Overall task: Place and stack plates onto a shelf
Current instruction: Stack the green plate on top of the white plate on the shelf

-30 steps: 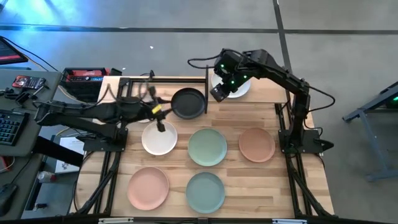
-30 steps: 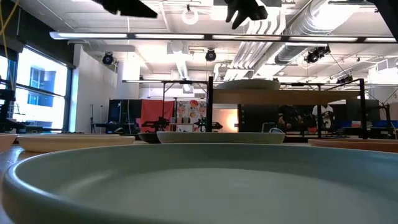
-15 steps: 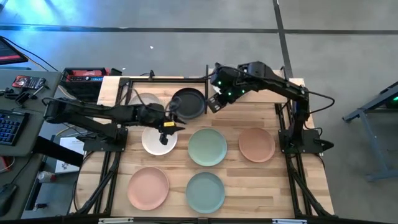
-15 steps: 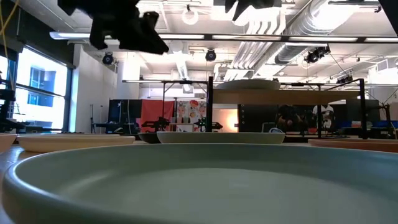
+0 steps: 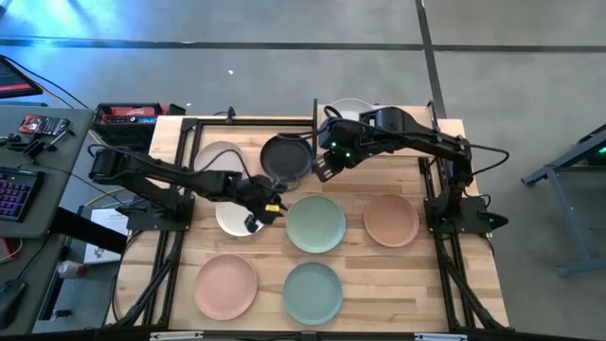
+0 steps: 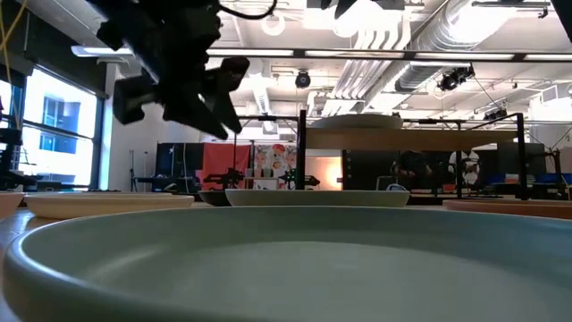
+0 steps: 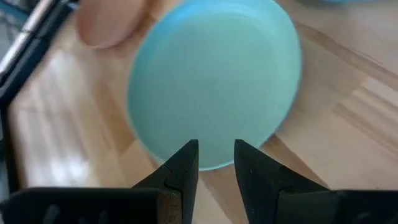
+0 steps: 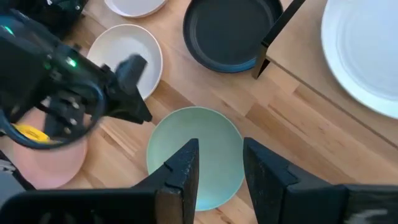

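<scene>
My left gripper [image 5: 259, 212] [image 7: 216, 146] hovers low with its fingers a little open, between the white plate [image 5: 232, 220] and the sage green plate [image 5: 315, 224] [image 7: 214, 81]. The right gripper [image 5: 325, 169] [image 8: 221, 149] is open in the air beside the black plate [image 5: 286, 156] [image 8: 233, 31], above the table near the shelf [image 8: 311, 68]. One white plate [image 5: 352, 109] [image 8: 367, 50] lies flat on the shelf board. Every other plate lies flat on the tabletop.
A pale grey plate [image 5: 218, 154] lies left of the black one, inside the black metal frame [image 5: 248, 119]. A salmon plate [image 5: 391, 220], a pink plate [image 5: 225, 285] and a pale grey-green plate [image 5: 312, 292] [image 6: 286, 259] lie nearer. Arm bases stand at both table sides.
My left gripper has swung from beside the black plate toward the near edge and down, ending at the white plate's right rim next to the sage green plate. My right gripper has moved toward the near edge, off the shelf's white plate to beside the black plate. No plate has moved.
</scene>
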Controlling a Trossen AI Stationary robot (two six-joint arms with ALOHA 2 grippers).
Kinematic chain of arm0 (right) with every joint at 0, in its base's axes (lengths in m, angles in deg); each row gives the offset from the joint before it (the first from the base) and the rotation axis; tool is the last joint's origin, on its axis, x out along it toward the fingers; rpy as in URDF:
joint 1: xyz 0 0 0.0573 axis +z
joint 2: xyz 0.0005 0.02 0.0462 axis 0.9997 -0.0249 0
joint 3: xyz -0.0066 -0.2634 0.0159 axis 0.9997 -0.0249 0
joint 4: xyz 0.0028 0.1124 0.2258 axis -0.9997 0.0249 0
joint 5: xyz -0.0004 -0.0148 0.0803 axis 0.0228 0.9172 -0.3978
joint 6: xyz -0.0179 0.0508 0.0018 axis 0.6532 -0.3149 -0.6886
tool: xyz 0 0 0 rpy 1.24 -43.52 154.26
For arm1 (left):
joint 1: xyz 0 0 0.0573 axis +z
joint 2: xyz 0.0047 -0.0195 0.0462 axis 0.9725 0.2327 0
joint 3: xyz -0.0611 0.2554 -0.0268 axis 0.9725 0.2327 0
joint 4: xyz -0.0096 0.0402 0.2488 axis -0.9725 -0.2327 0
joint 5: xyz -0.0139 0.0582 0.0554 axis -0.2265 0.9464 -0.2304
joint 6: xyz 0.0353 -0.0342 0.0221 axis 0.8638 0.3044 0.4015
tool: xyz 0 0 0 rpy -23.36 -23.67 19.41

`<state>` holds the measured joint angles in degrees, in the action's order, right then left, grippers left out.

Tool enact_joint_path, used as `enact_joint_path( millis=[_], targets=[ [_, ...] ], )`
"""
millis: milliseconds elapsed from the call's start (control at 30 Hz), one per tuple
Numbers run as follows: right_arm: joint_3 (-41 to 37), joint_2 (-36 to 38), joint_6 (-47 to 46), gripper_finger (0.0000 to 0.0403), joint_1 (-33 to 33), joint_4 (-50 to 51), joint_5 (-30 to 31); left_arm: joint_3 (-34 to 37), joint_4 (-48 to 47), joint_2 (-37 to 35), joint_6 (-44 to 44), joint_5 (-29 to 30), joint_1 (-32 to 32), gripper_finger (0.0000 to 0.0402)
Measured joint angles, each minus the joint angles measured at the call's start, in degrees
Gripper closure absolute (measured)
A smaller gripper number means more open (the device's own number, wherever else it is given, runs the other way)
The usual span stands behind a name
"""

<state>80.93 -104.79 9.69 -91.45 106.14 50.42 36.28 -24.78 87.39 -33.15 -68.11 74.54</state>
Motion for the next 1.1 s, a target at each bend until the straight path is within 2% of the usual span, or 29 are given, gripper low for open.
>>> enact_joint_path(
  millis=[400, 767, 967, 1100],
  targets=[
    [-0.02, 0.00, -1.81, 0.0302, 0.68, 0.02, 2.57, 0.00, 2.17, 7.31, 7.16, 0.01, -4.94, 0.0309],
    [-0.02, -0.02, -2.92, 0.0302, 0.68, -0.04, 3.19, -0.24, 7.40, 12.26, 9.19, 2.07, -4.98, 0.0309],
    [-0.02, -0.02, -2.91, 0.0302, 0.68, -0.02, 3.19, -0.24, 5.10, 12.99, 9.10, 2.61, -5.57, 0.0309],
    [-0.02, -0.02, -2.90, 0.0302, 0.68, -0.02, 3.19, -0.35, 5.89, 12.11, 9.13, 5.30, -6.05, 0.0309]
  ],
)
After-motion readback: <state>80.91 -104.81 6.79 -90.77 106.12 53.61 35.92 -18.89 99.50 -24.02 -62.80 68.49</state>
